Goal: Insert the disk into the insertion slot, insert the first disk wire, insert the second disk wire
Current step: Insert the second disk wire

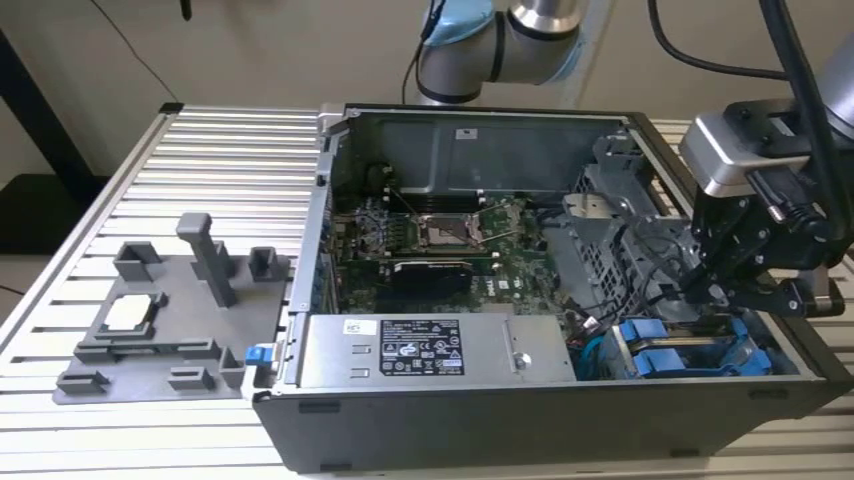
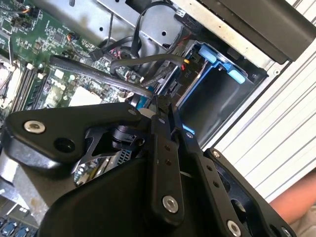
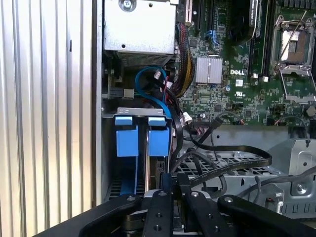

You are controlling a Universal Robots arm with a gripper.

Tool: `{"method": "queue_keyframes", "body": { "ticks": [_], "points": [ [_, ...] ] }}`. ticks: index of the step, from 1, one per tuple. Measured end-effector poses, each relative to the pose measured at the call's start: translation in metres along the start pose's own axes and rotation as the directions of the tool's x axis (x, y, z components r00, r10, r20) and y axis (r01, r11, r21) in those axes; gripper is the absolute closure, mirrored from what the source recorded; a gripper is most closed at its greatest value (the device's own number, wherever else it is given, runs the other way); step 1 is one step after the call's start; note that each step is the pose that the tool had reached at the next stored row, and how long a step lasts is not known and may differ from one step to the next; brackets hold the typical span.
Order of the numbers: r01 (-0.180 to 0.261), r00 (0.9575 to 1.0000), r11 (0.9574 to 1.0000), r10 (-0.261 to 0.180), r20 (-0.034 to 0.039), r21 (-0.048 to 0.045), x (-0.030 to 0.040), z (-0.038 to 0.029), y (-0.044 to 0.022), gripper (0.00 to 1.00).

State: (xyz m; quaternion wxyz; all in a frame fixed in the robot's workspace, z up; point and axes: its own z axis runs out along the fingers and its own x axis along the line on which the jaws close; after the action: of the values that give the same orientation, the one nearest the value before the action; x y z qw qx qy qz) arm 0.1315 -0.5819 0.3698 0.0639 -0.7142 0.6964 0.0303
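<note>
Two bright blue carriers (image 3: 159, 140) stand side by side in the insertion slot (image 3: 134, 112), the grey metal drive cage at the case's front corner on the exterior view's right (image 1: 674, 357). The disk's silver body is hidden behind them. My gripper (image 1: 717, 292) hangs just above that cage. In both wrist views its fingers (image 3: 169, 183) lie close together, and a flat black disk wire (image 2: 129, 85) ends at their tips. The gripper (image 2: 159, 104) looks shut on this wire's end. More black wires (image 3: 232, 165) loop beside the cage.
The open computer case (image 1: 534, 420) lies on a slatted aluminium table (image 1: 227, 160). A grey labelled power-supply box (image 1: 427, 350) sits next to the cage. The motherboard (image 1: 427, 235) fills the case's middle. A dark grey fixture tray (image 1: 160, 330) lies at the exterior view's left.
</note>
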Motion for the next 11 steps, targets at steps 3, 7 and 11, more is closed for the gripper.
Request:
{"method": "queue_keyframes", "body": {
  "ticks": [3,7,11],
  "points": [
    [0.0,1.0,1.0,0.0,0.0005,-0.0001,0.0003,0.0015,-0.0008,0.84],
    [-0.001,1.0,1.0,0.001,0.0003,-0.0034,0.0013,0.0053,-0.0021,0.84],
    [-0.001,1.0,1.0,0.001,0.0002,-0.007,0.0028,0.0101,-0.0039,0.84]
  ]
}}
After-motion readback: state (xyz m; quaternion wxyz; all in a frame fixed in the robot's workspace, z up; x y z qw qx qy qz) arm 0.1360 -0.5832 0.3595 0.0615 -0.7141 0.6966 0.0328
